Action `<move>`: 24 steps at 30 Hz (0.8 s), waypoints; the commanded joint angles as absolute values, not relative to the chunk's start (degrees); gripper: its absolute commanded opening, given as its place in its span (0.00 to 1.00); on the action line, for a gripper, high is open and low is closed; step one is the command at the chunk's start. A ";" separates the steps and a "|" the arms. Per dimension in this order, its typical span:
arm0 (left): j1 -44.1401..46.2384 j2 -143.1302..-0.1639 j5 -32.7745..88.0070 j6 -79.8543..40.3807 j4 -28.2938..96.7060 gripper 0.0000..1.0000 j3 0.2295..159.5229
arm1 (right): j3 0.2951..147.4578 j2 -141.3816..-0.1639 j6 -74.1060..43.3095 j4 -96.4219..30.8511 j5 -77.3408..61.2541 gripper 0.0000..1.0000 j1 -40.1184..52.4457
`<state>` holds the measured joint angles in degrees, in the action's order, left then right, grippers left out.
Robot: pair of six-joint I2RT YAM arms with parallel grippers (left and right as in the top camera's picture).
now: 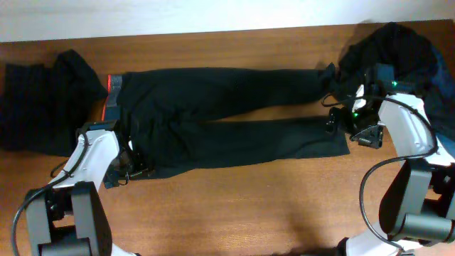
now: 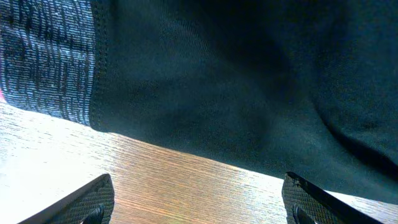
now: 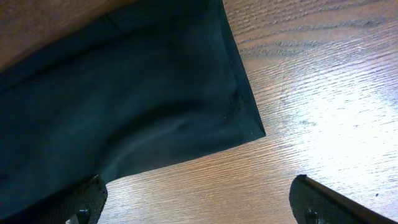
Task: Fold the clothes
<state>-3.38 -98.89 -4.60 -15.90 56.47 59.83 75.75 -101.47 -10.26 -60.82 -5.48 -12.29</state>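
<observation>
Long black trousers [image 1: 227,114] lie spread flat across the table, waist to the left with a red-and-grey waistband [image 1: 112,96], legs pointing right. My left gripper [image 1: 131,167] stands open at the trousers' lower waist corner; in the left wrist view it [image 2: 199,205] hovers over bare wood just short of the fabric edge [image 2: 217,124] and the grey band [image 2: 50,68]. My right gripper [image 1: 348,128] stands open at the hem of the lower leg; in the right wrist view it [image 3: 199,202] sits over wood beside the hem corner [image 3: 245,118]. Neither holds anything.
A pile of dark clothes [image 1: 43,99] lies at the far left. Another dark heap [image 1: 394,50] sits at the back right, behind the right arm. The wooden table [image 1: 249,206] shows bare in front of the trousers.
</observation>
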 commanded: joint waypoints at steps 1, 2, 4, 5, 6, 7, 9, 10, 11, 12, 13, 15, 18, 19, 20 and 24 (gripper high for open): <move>-3.53 -98.26 -5.48 -17.19 56.45 0.86 58.70 | 75.16 -101.54 -9.89 -60.16 -5.58 0.99 -12.51; -3.53 -98.26 -5.50 -17.39 56.45 0.86 58.33 | 75.16 -101.54 -9.89 -59.94 -5.58 0.99 -12.51; -3.53 -98.26 -5.58 -18.17 56.49 0.86 57.47 | 75.16 -101.54 -9.89 -59.53 -5.58 0.99 -12.51; -3.53 -98.26 -5.89 -18.79 56.49 0.86 57.01 | 75.16 -101.54 -9.89 -59.42 -5.58 0.99 -12.51; -3.53 -98.26 -5.91 -18.87 56.42 0.86 56.34 | 75.16 -101.54 -9.89 -59.27 -5.63 0.99 -12.49; -3.53 -98.26 -5.91 -18.87 56.40 0.86 55.88 | 75.16 -101.54 -9.89 -59.11 -5.63 0.99 -12.45; -3.53 -98.26 -6.66 -19.55 56.38 0.86 54.68 | 75.16 -101.54 -9.89 -59.05 -5.65 0.99 -12.40; -3.53 -98.26 -7.42 -20.18 56.42 0.86 54.06 | 75.16 -101.54 -9.89 -59.05 -5.67 0.99 -12.40; -3.53 -98.26 -7.62 -20.16 56.40 0.86 53.45 | 75.16 -101.54 -9.89 -59.09 -5.67 0.99 -12.40; -3.55 -98.26 -7.84 -20.18 56.40 0.86 52.95 | 75.16 -101.54 -9.89 -59.09 -5.67 0.99 -12.40; -3.60 -98.26 -7.86 -20.16 56.40 0.86 52.45 | 75.16 -101.54 -9.89 -59.13 -5.67 0.99 -12.40; -3.90 -98.26 -7.84 -20.18 56.40 0.86 51.86 | 75.16 -101.56 -9.91 -59.31 -5.67 0.99 -12.40; -5.28 -98.26 -8.03 -20.16 56.40 0.86 51.51 | 74.65 -101.62 -9.93 -59.72 -5.67 0.95 -12.40; -5.85 -98.26 -8.29 -20.16 56.31 0.86 51.51 | 74.26 -101.62 -9.93 -59.59 -5.67 0.81 -12.40; -6.50 -98.26 -8.58 -20.14 56.12 0.86 51.51 | 73.65 -101.62 -9.93 -59.37 -5.63 0.54 -12.40; -9.50 -98.26 -8.88 -20.12 54.94 0.87 51.51 | 70.61 -101.62 -11.49 -57.49 -5.63 0.06 -12.40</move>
<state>-6.92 -98.43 -6.26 -19.14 56.21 52.69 73.10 -101.47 -10.35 -58.24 -5.50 -12.29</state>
